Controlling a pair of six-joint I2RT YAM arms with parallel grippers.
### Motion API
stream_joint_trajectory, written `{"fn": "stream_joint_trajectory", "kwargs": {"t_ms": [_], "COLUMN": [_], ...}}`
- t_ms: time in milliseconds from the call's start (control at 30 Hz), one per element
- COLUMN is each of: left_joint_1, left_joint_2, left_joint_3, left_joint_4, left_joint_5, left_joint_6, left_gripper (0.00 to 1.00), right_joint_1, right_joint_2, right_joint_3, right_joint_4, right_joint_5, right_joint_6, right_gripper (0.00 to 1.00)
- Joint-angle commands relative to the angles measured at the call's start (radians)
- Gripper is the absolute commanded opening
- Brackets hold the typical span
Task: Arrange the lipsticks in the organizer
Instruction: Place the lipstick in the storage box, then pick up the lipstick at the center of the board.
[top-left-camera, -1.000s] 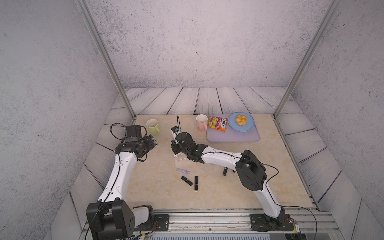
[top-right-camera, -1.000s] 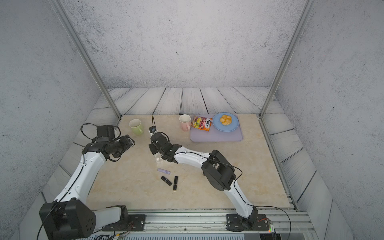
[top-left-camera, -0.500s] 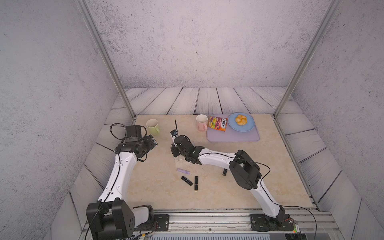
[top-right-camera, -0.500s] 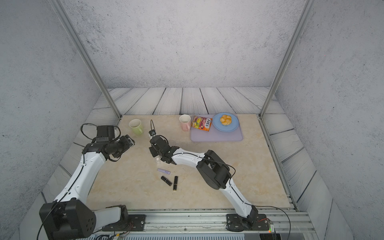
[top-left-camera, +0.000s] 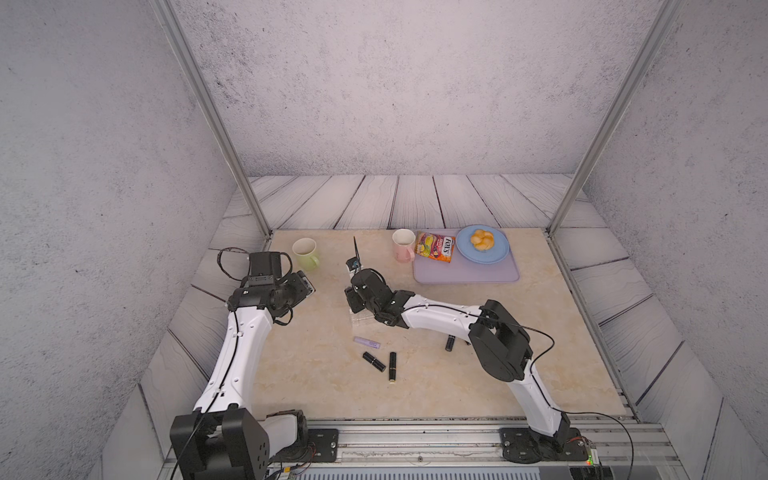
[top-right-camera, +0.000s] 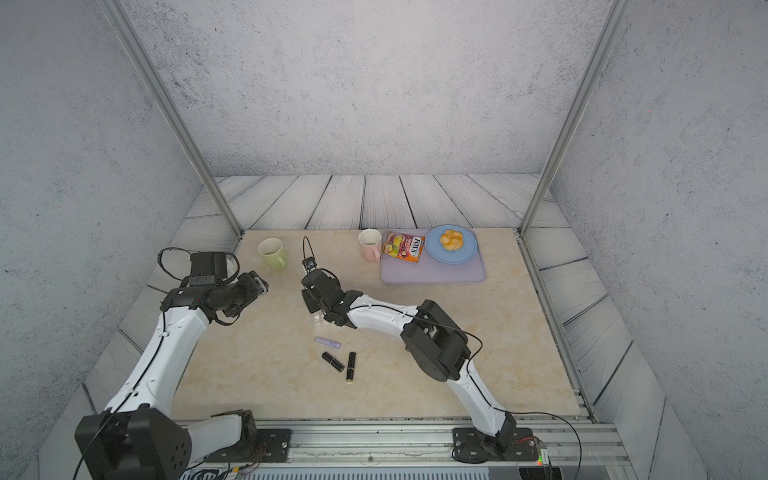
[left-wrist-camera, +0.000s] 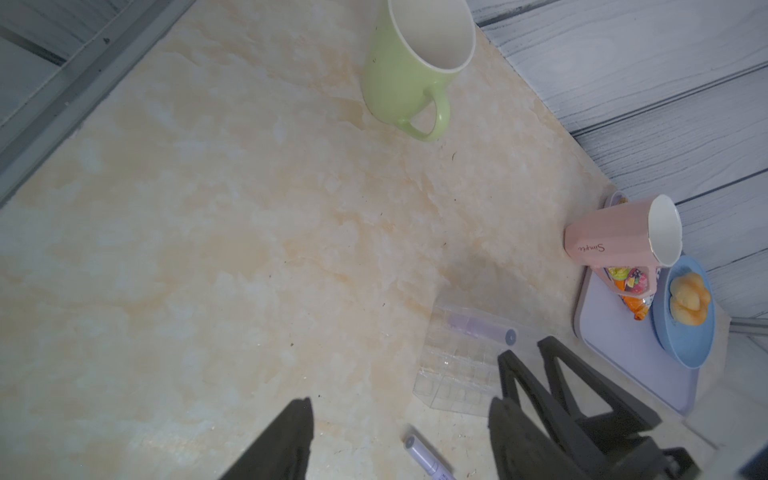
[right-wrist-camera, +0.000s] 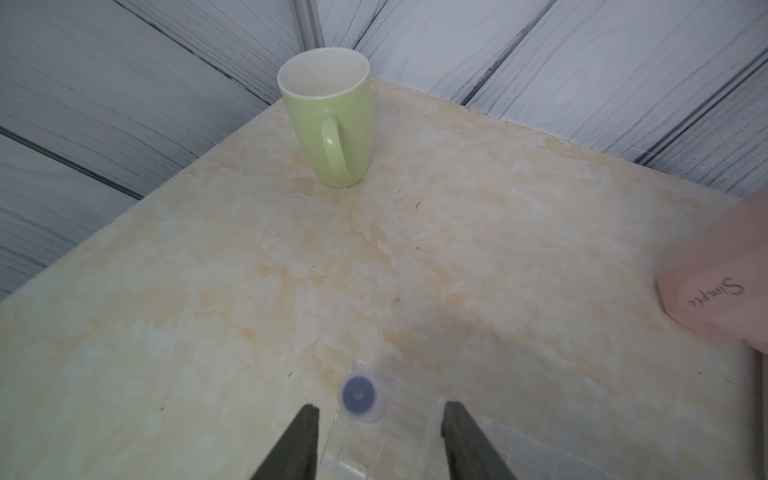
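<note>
Lilac lipstick, upright in an edge cell of the organizer, between the right gripper's jaws, just past their tips and touching neither. Jaws spread, pinching nothing (free-standing in its cell, by the look of it). Also seen from the left wrist, inside the clear wall. Judged step: letting go after a placement, with one lipstick housed.

Behind the right jaws, toward the robot's base, loose on the table: second lilac lipstick, then black lipstick just beside another black lipstick, and third black lipstick half under the right forearm. No more in sight; hidden or absent, cannot tell.

Left gripper off to the organizer's side, jaws spread and empty, well apart from every tube.

Farther out: green mug well ahead of the right jaws, pink mug to one side, mat and plate beyond.

Next, as a guess: rise straight up without brushing the seated tube, swing back over the loose ones, close across a barrel, tip it upright, lower into a free cell. Worth minding: light clear tray, likely to slide if nudged.
</note>
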Motion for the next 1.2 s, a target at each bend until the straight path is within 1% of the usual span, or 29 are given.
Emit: {"fn": "stream_joint_trajectory", "kwargs": {"t_ms": [0,67,133,167,233,300,400,500,567,600,733,800,867,967,1100,1167], "left_joint_1": [-0.014,-0.053,-0.099,-0.142,-0.226,-0.328,-0.48,-0.564,-0.585,-0.588,-0.589,-0.589,-0.589,-0.589,-0.589,-0.589], "left_joint_2": [-0.047,-0.069,-0.086,-0.093,-0.104,-0.115,-0.113,-0.071,-0.047,-0.042,-0.051,-0.059,-0.063,-0.063,-0.057,-0.057], "left_joint_3": [0.047,0.055,0.057,0.053,0.036,0.001,-0.065,-0.077,-0.069,-0.069,-0.075,-0.08,-0.087,-0.092,-0.092,-0.092], "left_joint_4": [-0.057,-0.08,-0.096,-0.1,-0.091,-0.062,0.032,0.089,0.093,0.092,0.085,0.085,0.085,0.089,0.095,0.094], "left_joint_5": [-0.002,-0.035,-0.055,-0.058,-0.062,-0.073,-0.105,-0.086,-0.07,-0.069,-0.092,-0.102,-0.11,-0.114,-0.11,-0.108], "left_joint_6": [0.071,0.109,0.136,0.147,0.16,0.157,0.134,0.125,0.124,0.123,0.122,0.124,0.126,0.133,0.137,0.136], "left_gripper": [0.66,0.65,0.65,0.64,0.63,0.63,0.62,0.61,0.61,0.61,0.61,0.61,0.61,0.62,0.62,0.62], "right_joint_1": [-0.033,-0.076,-0.14,-0.187,-0.252,-0.305,-0.327,-0.337,-0.336,-0.335,-0.327,-0.323,-0.322,-0.322,-0.322,-0.323], "right_joint_2": [-0.212,-0.304,-0.389,-0.446,-0.518,-0.573,-0.601,-0.516,-0.435,-0.401,-0.297,-0.261,-0.236,-0.223,-0.19,-0.165], "right_joint_3": [-0.039,-0.073,-0.136,-0.196,-0.283,-0.352,-0.399,-0.337,-0.287,-0.282,-0.283,-0.268,-0.244,-0.231,-0.202,-0.184], "right_joint_4": [-0.152,-0.322,-0.469,-0.555,-0.669,-0.75,-0.761,-0.813,-0.857,-0.846,-0.795,-0.772,-0.776,-0.763,-0.765,-0.767], "right_joint_5": [0.002,-0.006,-0.04,-0.064,-0.109,-0.147,-0.118,-0.123,-0.168,-0.202,-0.256,-0.251,-0.222,-0.206,-0.202,-0.196], "right_joint_6": [0.143,0.243,0.339,0.392,0.465,0.522,0.527,0.537,0.557,0.573,0.635,0.63,0.62,0.611,0.611,0.615], "right_gripper": [0.53,0.53,0.51,0.49,0.48,0.5,0.56,0.58,0.57,0.56,0.49,0.44,0.42,0.42,0.49,0.5]}}
